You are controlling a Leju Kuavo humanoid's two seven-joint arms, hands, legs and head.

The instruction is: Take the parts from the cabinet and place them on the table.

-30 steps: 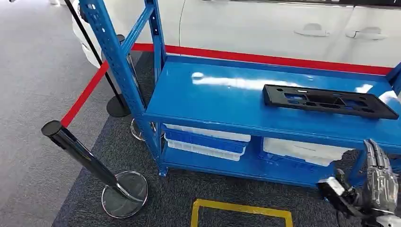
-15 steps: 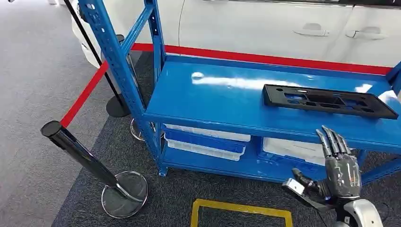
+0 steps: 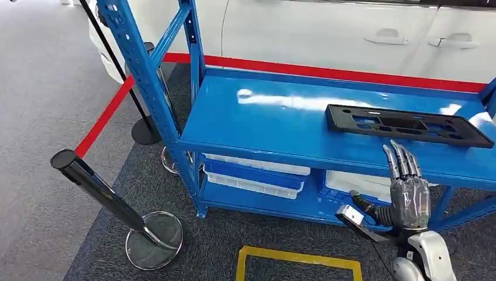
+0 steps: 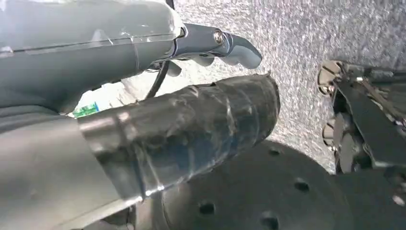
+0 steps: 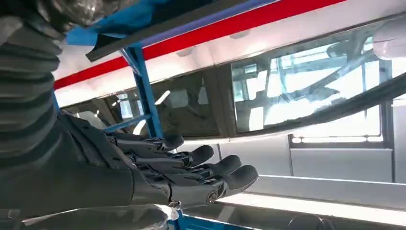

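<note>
Silver and dark, the right hand [image 3: 407,196] stands in front of the blue cabinet [image 3: 281,126], fingers [image 3: 400,161] straight and lying side by side, thumb out to one side, holding nothing. Over the last second it has come up from the lower right corner of the head view and drifted left; its fingertips now reach the front lip of the top shelf, just below the black part [image 3: 403,124]. The part has not moved: it lies flat on the right half of that shelf, untouched, long side parallel to the shelf edge. I take the rise as the start of a reach, so the pick-up is only beginning and nothing has yet gone to the table.

From the right wrist view, the fingers [image 5: 191,165] appear extended and close together with no object between them, beneath the blue shelf frame [image 5: 143,91].

Outward from there, white and blue bins [image 3: 254,172] sit on the lower shelf, a yellow floor marking [image 3: 298,260] lies in front, a black stanchion [image 3: 102,193] with red belt stands to the left, and a white car [image 3: 351,35] is behind.

The left hand [image 4: 182,129] hangs over grey carpet; its thick thumb shows, but its fingers are mostly out of sight, so I cannot tell whether they are apart or curled. The table is not visible, and the part's right end runs near the frame edge.
</note>
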